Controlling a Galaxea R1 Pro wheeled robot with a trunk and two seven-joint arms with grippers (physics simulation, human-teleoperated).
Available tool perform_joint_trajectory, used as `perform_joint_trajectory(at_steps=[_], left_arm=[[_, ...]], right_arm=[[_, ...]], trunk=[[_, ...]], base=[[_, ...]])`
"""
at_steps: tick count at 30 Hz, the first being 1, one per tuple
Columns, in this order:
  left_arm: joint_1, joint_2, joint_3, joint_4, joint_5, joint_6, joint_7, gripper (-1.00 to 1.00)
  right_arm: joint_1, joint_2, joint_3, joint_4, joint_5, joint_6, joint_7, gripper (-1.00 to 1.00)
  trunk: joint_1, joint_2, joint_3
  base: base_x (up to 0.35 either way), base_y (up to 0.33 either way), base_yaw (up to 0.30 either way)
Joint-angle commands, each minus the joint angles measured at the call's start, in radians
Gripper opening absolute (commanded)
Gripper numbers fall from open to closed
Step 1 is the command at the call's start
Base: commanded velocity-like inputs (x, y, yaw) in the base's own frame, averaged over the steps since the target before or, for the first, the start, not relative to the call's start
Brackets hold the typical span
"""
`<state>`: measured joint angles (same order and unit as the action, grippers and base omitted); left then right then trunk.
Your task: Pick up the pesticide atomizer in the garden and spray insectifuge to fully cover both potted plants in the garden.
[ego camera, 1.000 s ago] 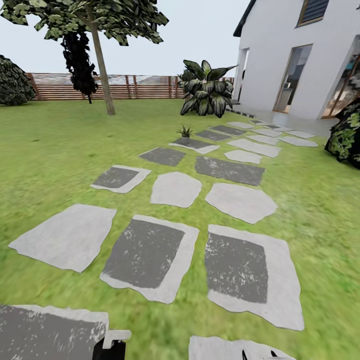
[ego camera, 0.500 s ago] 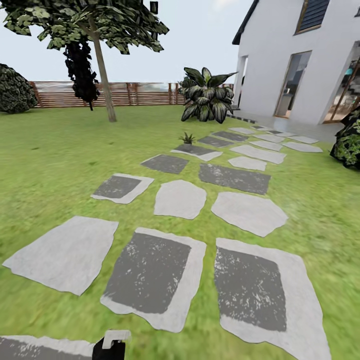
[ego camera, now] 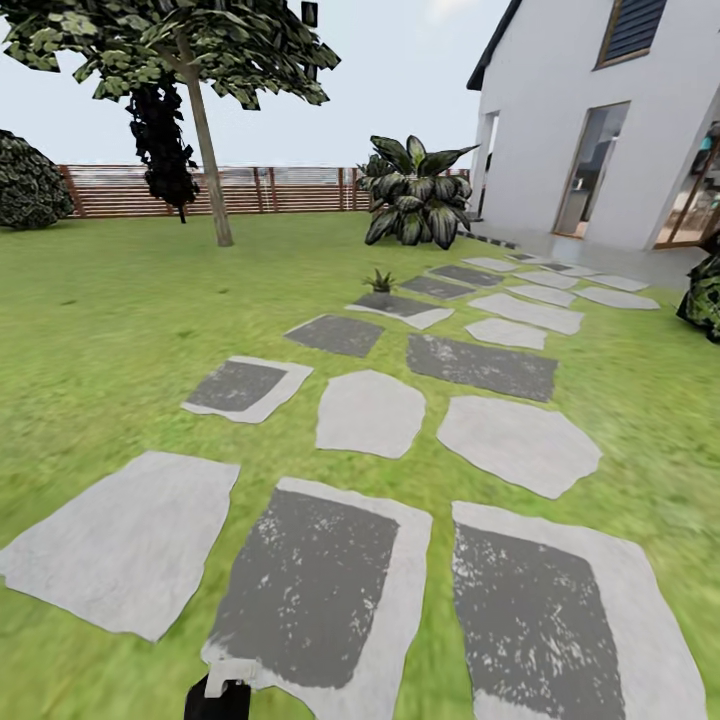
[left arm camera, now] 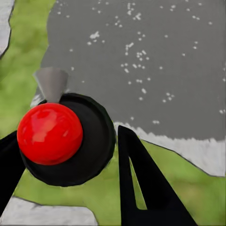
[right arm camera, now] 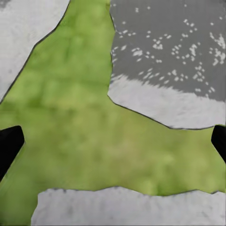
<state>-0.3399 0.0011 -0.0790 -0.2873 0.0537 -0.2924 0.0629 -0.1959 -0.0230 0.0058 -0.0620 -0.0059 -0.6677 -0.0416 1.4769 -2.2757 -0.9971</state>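
Head view: the pesticide atomizer (ego camera: 222, 688), black-bodied with a light boxy head, sits at the lower edge, cut off below, over a grey stepping stone (ego camera: 318, 585). One potted plant (ego camera: 379, 281), a small green rosette, stands far along the path on the lawn (ego camera: 100, 330).

Left wrist view: the left gripper (left arm camera: 70, 181) has its black fingers (left arm camera: 141, 183) closed around the atomizer's round black body, red knob on top, grey nozzle beyond.

Right wrist view: the right gripper (right arm camera: 113, 141) is spread wide over grass, holding nothing; just the fingertips (right arm camera: 8, 143) are visible.
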Motion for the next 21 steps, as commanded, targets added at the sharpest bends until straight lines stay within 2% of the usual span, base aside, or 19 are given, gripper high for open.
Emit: perform_joint_trajectory(at_steps=[1, 21], left_arm=[[-0.001, 0.0, -0.008, 0.001, 0.005, -0.004, 0.007, -1.0], [-0.001, 0.0, -0.008, 0.0, 0.003, -0.004, 0.006, -1.0]], right_arm=[[0.0, 0.0, 0.002, 0.001, 0.0, -0.003, -0.003, 1.0], [0.0, 0.0, 0.001, 0.001, 0.0, -0.003, -0.003, 1.0]], trunk=[[0.0, 0.0, -0.001], [0.0, 0.0, -0.001]], base=[[0.338, 0.133, 0.0], [0.338, 0.08, 0.0]])
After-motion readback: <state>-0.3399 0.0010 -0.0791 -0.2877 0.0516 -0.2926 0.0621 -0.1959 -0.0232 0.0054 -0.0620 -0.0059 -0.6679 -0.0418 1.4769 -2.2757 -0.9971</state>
